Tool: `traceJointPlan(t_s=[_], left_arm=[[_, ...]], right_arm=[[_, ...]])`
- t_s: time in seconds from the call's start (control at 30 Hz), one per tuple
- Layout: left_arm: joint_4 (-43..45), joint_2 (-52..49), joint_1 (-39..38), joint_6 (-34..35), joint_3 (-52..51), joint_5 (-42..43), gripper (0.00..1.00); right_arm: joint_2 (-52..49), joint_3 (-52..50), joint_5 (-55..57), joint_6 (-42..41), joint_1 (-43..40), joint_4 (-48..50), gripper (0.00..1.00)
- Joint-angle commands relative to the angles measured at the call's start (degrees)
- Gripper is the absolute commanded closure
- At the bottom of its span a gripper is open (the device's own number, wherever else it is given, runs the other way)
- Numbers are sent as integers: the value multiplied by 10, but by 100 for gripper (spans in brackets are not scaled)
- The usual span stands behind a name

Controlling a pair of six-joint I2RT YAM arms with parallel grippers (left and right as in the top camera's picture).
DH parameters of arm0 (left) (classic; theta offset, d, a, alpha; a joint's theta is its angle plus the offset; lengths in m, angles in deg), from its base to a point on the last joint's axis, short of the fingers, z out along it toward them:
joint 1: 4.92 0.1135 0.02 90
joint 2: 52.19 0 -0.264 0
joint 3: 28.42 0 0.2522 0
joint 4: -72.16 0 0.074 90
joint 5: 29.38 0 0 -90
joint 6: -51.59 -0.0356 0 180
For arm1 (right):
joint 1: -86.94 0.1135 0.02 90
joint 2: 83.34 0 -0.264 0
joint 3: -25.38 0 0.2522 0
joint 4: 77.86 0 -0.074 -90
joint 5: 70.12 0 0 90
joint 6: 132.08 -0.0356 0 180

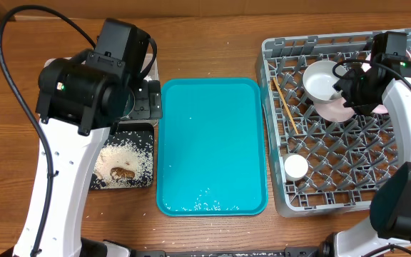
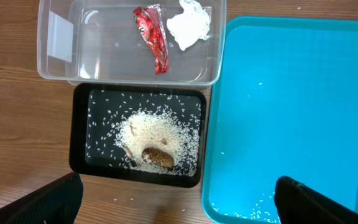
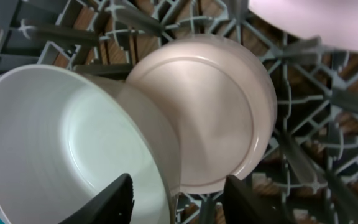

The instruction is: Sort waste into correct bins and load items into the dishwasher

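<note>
In the left wrist view the clear tub holds the red wrapper and the white napkin. The black tray holds rice and a brown scrap. My left gripper hangs above them, open and empty. In the grey dish rack sit the white bowl, the pinkish bowl, the chopsticks and the small white cup. My right gripper is open, its fingers astride the white bowl's rim beside the pinkish bowl. The pale plate stands behind.
The flat teal tray lies between the bins and the rack, with a few rice grains near its front edge. Loose grains lie on the wooden table by the black tray. My left arm covers the clear tub in the overhead view.
</note>
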Motion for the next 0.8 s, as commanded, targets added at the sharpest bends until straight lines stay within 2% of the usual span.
traceJointPlan(t_s=[0.0,0.07,0.13,0.17,0.4,0.53,0.67,0.77], left_arm=[[0,-5,3,2,0,1,0],[0,-5,3,2,0,1,0],[1,-5,3,2,0,1,0],[0,-5,3,2,0,1,0],[0,-5,3,2,0,1,0],[0,-5,3,2,0,1,0],[1,-5,3,2,0,1,0],[1,-5,3,2,0,1,0]], right_arm=[[3,14,-4,-17,2,0,60],[3,14,-4,-17,2,-2,73],[3,14,-3,-17,2,-3,91],[3,14,-1,-16,2,-3,96],[27,22,82,-15,15,-3,96],[80,31,143,-2,41,3,96],[131,31,216,44,101,5,96],[148,31,366,49,181,-12,96]])
